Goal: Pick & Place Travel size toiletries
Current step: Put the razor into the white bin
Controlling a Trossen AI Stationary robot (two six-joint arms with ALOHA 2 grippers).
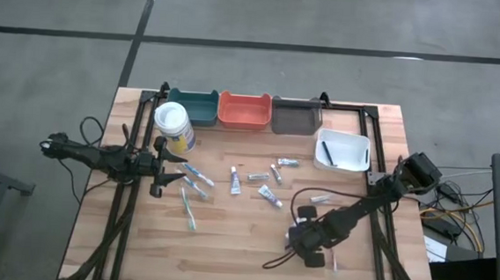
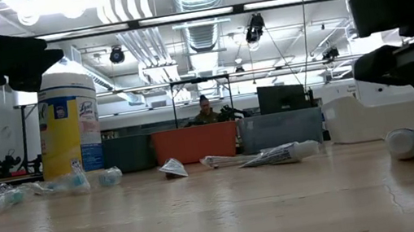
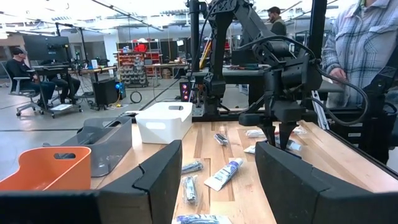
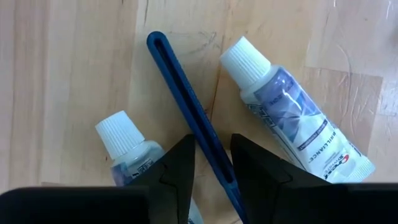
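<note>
My right gripper (image 1: 309, 243) points down at the table's near right part, its fingers a little apart. In the right wrist view it (image 4: 213, 163) straddles a thin dark blue stick (image 4: 189, 112) that lies flat on the wood between two white mini tubes (image 4: 127, 149) (image 4: 292, 112). My left gripper (image 1: 170, 165) waits open and empty at the table's left, level over the wood; it also shows in the left wrist view (image 3: 217, 180). Several more tubes (image 1: 270, 194) and toothbrushes (image 1: 190, 208) lie loose mid-table. My right gripper comes from above with one finger (image 4: 177, 165) on each side of the stick's shaft (image 4: 208, 146), across it. The stick lies flat on the table. I cannot tell whether the fingers touch it.
Teal (image 1: 192, 106), orange (image 1: 244, 110) and grey (image 1: 295, 116) bins stand along the far edge. A white bin (image 1: 342, 151) with a dark stick in it sits at the far right. A wipes canister (image 1: 173, 126) stands beside my left gripper. People are beyond the table (image 3: 367, 56).
</note>
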